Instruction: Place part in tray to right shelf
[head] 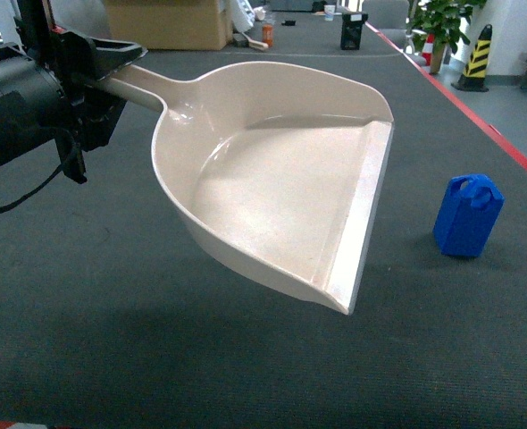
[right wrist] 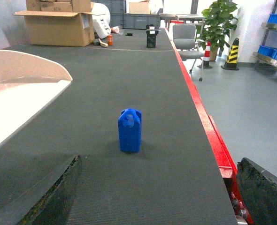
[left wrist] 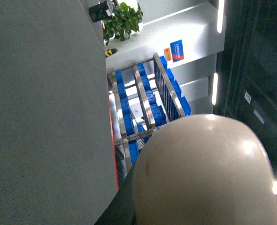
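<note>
The beige tray (head: 272, 197) hangs tilted above the dark table, its flat lip toward the right. At the upper left my left gripper (head: 112, 64) is shut on the tray's handle. The tray's rounded handle end shows at the lower right of the left wrist view and hides the jaws. The blue part (head: 467, 216) stands upright on the table, right of the lip and apart from it. In the right wrist view the part (right wrist: 129, 130) stands ahead of my open right gripper (right wrist: 159, 161), with nothing between the fingers. The tray's edge (right wrist: 16, 93) shows at the left. The right shelf (left wrist: 143, 103), a steel rack holding blue crates, lies beyond the table's red edge.
The red table edge (head: 478, 116) runs along the right, close to the part. A cardboard box (head: 165, 22) and a black object (head: 353, 31) stand at the far end. Off the table are an office chair (right wrist: 184, 40), a potted plant (right wrist: 218, 21) and a striped cone (right wrist: 233, 54).
</note>
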Robot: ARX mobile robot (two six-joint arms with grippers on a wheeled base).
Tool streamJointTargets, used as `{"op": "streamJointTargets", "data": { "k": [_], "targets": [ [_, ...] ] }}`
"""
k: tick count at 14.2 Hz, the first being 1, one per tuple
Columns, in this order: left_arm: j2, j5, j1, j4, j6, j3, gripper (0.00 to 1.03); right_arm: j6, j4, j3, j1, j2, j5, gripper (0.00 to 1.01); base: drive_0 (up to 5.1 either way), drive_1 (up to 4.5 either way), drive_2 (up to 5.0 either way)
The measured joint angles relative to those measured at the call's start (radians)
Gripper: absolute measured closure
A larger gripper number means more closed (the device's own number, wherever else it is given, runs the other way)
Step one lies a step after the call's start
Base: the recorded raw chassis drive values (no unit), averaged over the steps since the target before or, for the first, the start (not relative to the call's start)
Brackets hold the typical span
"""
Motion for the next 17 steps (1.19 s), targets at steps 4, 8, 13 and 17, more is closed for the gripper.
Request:
{"op": "streamJointTargets", "data": {
  "k": [4,8,13,17],
  "targets": [
    [0.000,-0.012,0.008,0.000,0.000,0.000,0.86,-0.010,-0.100,0.028,0.007,0.025,0.010,0.03,0.0,0.00,0.0],
    [0.000,-0.008,0.003,-0.001,0.000,0.000,0.86,-0.023,0.013,0.207,0.013,0.581,0.019,0.03,0.0,0.00,0.0],
    [0.000,-0.008,0.005,0.000,0.000,0.000,0.86,-0.046,0.296,0.555,0.082,1.359,0.022,0.03,0.0,0.00,0.0],
    [0.000,-0.008,0.005,0.000,0.000,0.000,0.86,-0.045,0.236,0.866,0.120,1.721,0.080,0.03,0.0,0.00,0.0]
  ]
}}
